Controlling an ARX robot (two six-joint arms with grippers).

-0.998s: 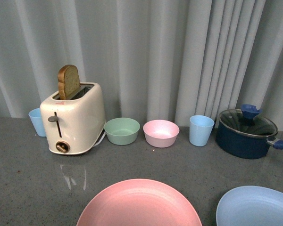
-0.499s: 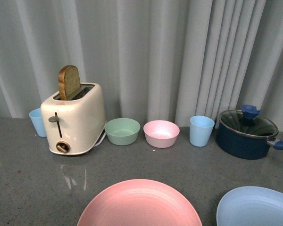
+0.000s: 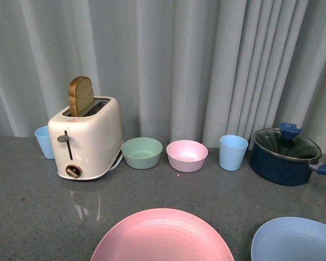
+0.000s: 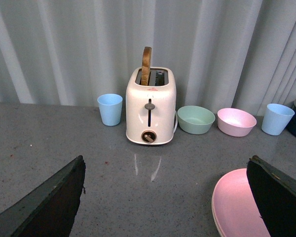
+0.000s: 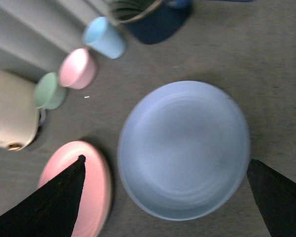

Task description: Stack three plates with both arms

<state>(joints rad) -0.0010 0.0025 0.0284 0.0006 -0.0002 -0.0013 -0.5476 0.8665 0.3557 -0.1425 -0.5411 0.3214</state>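
A large pink plate (image 3: 162, 236) lies at the near edge of the table, with a light blue plate (image 3: 296, 239) to its right. Neither arm shows in the front view. My right gripper (image 5: 165, 159) hovers open over the light blue plate (image 5: 183, 148). Its black fingers (image 5: 54, 202) stand wider apart than the plate, one of them over the pink plate (image 5: 91, 182); that view is blurred. Low over bare tabletop my left gripper (image 4: 166, 160) is open, and its one finger (image 4: 281, 197) stands over the pink plate's (image 4: 237, 207) rim. Both hold nothing.
Along the curtain at the back stand a small blue cup (image 3: 43, 141), a cream toaster (image 3: 87, 138) with a bread slice, a green bowl (image 3: 142, 152), a pink bowl (image 3: 187, 155), a blue cup (image 3: 233, 152) and a dark blue lidded pot (image 3: 285, 155).
Everything in the front view has slid a few pixels right and down together. The plates and other things keep their places relative to each other.
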